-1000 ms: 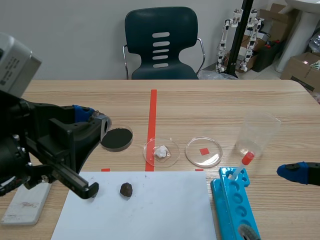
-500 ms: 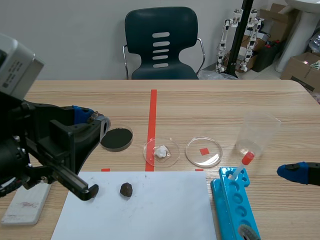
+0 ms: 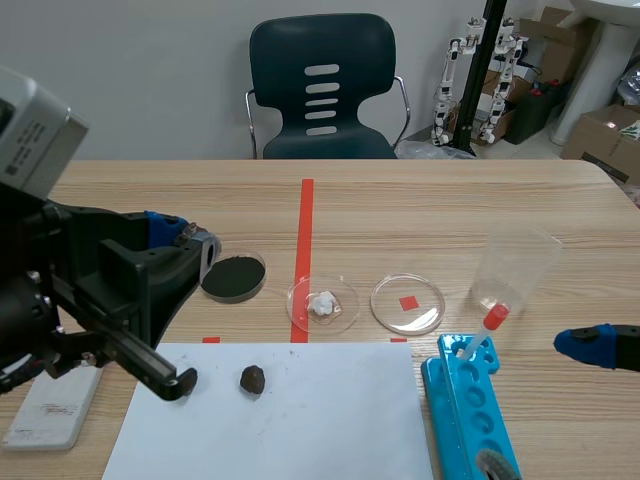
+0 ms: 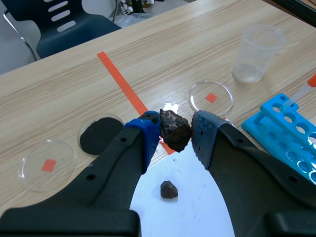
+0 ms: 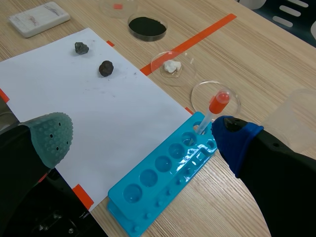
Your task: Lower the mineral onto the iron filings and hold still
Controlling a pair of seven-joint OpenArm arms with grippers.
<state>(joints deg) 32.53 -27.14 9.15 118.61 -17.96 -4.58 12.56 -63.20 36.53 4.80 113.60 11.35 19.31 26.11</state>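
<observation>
At the table's left edge lies a flat white block (image 3: 50, 408). Just past it the left gripper (image 4: 175, 134) is clamped on the mineral (image 4: 174, 127), a dark, rough lump pinched between the two blue pads and hanging clear of the table. So the pickup looks done. What is left, as I judge it, is to bring the lump over the iron filings (image 4: 100, 136), lower it onto them and hold still. The black filings fill a shallow clear dish that sits ahead of the gripper, off to the side of its left finger, so the mineral is not yet above them.

Beside that dish, further left, an empty petri dish (image 4: 45, 164) rests over a red tape square. On the white paper sheet (image 3: 330, 420) lie two loose stones, a grey stone (image 5: 81, 48) and a darker brown stone (image 5: 105, 68), both untouched.

Right of the red tape line comes a petri dish with a white lump (image 3: 323, 303), then another empty dish (image 3: 408, 303) over a tape square, then a clear plastic cup (image 3: 515, 268) whose contents, if any, I cannot make out. Near the cup lies a blue well tray (image 3: 468, 415) with a red-bulbed pipette (image 3: 487, 327) standing in one end.

At the far right the right gripper (image 5: 140, 140) hangs low over the tray and paper — fingers spread wide, nothing between them.
</observation>
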